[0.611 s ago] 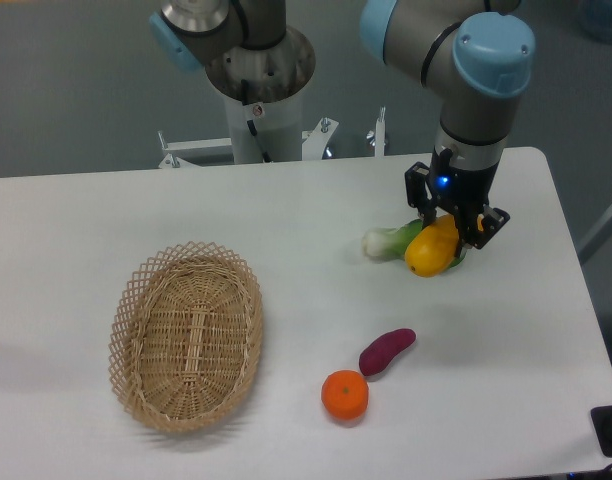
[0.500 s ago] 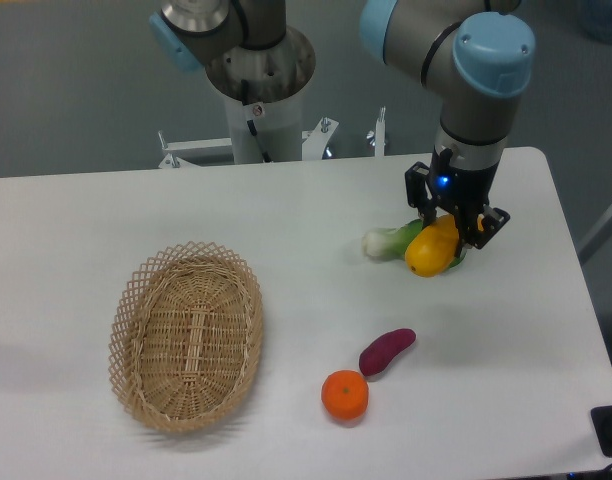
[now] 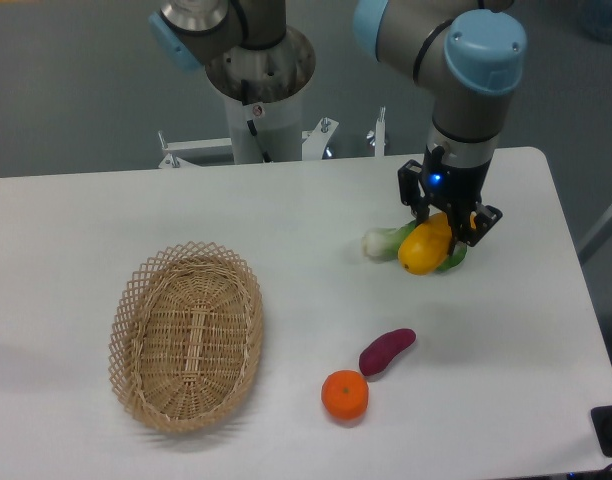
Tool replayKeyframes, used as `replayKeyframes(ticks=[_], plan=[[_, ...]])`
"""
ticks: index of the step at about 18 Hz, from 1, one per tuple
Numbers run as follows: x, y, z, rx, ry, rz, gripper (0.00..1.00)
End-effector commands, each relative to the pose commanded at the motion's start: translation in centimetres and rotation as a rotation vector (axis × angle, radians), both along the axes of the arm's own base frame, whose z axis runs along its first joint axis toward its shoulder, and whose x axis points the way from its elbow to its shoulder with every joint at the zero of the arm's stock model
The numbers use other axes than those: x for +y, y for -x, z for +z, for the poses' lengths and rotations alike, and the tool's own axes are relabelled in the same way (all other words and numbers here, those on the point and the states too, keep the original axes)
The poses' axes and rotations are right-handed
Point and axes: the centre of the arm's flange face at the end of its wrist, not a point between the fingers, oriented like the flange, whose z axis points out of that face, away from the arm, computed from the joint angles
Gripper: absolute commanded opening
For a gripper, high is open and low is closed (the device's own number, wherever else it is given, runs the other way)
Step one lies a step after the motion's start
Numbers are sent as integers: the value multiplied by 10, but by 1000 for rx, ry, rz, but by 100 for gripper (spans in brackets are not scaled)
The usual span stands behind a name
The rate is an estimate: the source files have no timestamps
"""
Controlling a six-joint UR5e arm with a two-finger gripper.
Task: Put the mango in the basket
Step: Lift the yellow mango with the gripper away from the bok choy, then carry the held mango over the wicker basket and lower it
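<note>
gripper [image 3: 442, 222] clenched on mango [image 3: 425, 246]; mango's lower end protrudes below, seemingly just off table [image 3: 286, 220]

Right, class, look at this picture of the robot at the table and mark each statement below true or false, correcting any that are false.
1. The gripper is closed on the mango. True.
2. The basket already holds a fruit. False: nothing lies in it.
3. The orange sits close to the purple sweet potato, toward the table's front edge. True.
4. The mango is at the left end of the table. False: it is toward the right end, and the basket is on the left.
5. A green and white vegetable lies right beside the mango. True.
</note>
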Motion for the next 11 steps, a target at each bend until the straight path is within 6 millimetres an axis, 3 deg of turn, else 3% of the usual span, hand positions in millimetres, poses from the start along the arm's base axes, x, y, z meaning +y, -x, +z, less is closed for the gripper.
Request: replayKeyframes(ticks=[7, 11], plan=[[55, -63, -9, -34, -33, 149, 51], [96, -120, -35, -25, -104, 259, 51]])
